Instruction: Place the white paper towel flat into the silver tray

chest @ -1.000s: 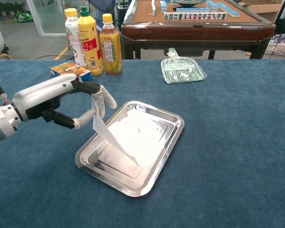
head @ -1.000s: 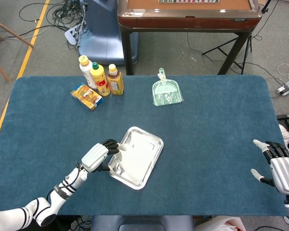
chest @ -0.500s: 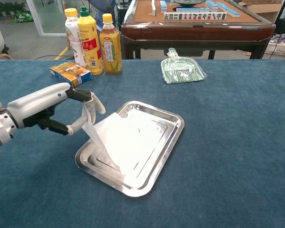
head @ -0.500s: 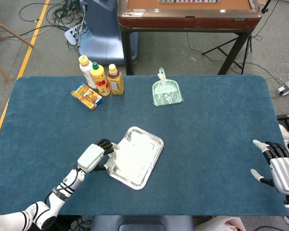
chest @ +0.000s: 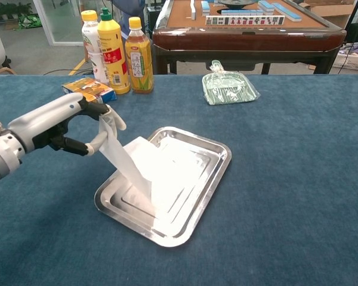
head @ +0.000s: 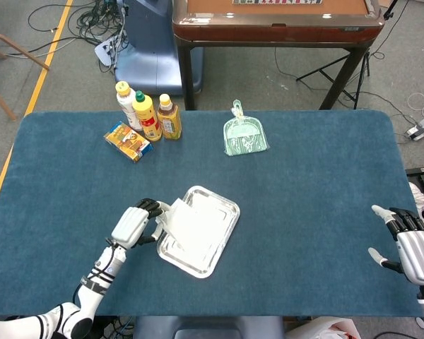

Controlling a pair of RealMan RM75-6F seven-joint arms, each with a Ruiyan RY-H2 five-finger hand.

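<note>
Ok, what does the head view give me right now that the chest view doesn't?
Only the head view shows the right robot hand, open and apart from everything near the table's right edge, and the floor around the table.

Only the chest view shows the white paper towel rising at a slant from the silver tray to the left robot hand, so it is not yet flat.

Both show that hand pinching the towel, the bottles, the snack box and the green dustpan.

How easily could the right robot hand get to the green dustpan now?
Probably yes: the right robot hand is open and holds nothing, and only bare blue table lies between it and the green dustpan.
</note>
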